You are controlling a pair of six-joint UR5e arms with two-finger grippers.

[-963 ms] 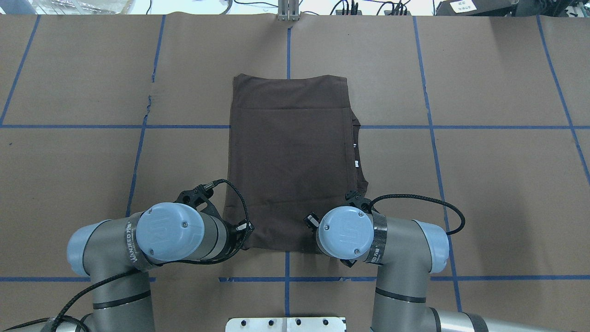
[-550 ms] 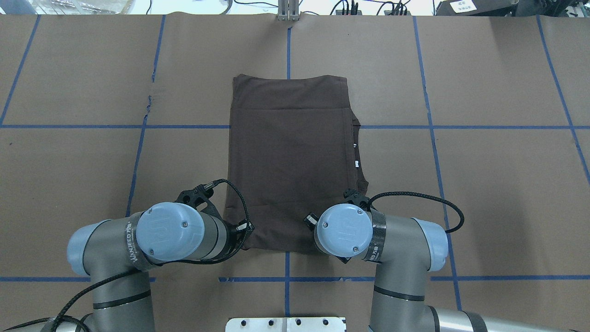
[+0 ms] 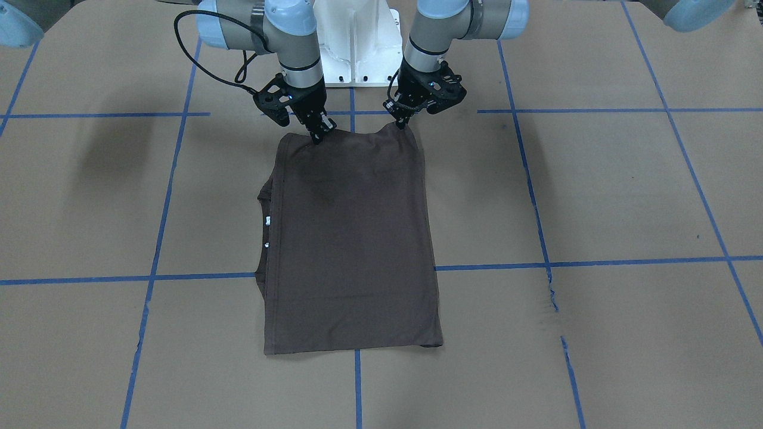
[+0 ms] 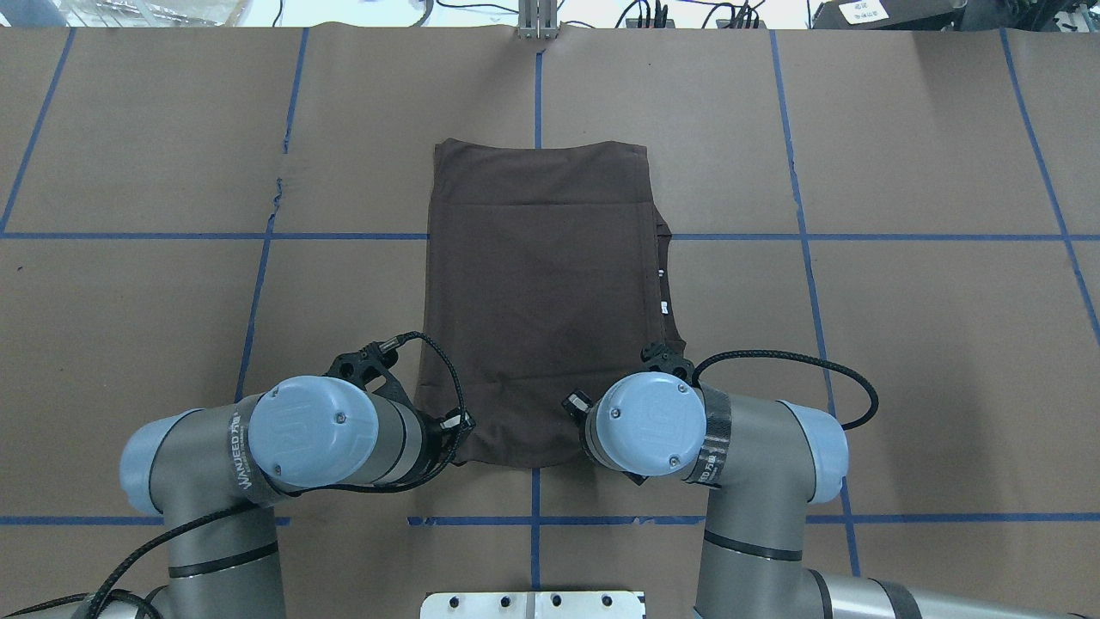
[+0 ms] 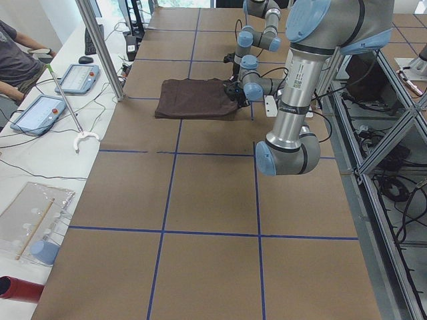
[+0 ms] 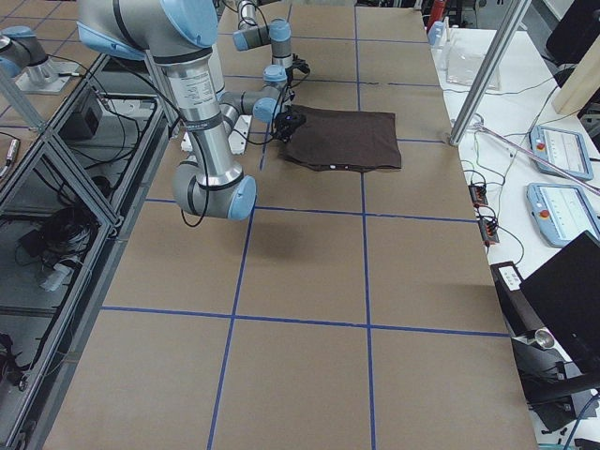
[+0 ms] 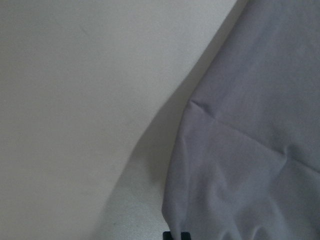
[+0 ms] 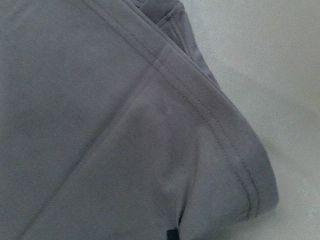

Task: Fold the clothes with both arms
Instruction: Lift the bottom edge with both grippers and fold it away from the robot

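Brown paper-covered table [image 3: 596, 196], marked into squares by blue tape lines [image 3: 179, 277]. One white pedestal [image 3: 357, 36] at the robot's side.

We count two grippers, both low at the robot-side edge of the one T-shirt [image 3: 351, 238]. The right gripper [image 3: 317, 136] has its fingers closed together, pinching the shirt's corner on that side. The left gripper [image 3: 403, 123] likewise pinches the other near corner. Both corners sit a little raised, and the edge between them dips in a shallow curve. Each wrist view shows cloth and bare table close up, with a bit of black finger at the bottom edge.

The shirt is dark brown, folded into a long rectangle, and lies in the middle of the table, its far end flat on the paper. Along its edge on the robot's right, under-layers peek out, with two tiny white tags [image 3: 267, 221].

Outward: the right arm [image 4: 756, 464] and left arm [image 4: 198, 464] are grey tubes with light-blue caps, and a black cable loops at each wrist.

On a side bench we note two tablets [image 5: 79, 78] and a seated person's arm [image 5: 13, 57].
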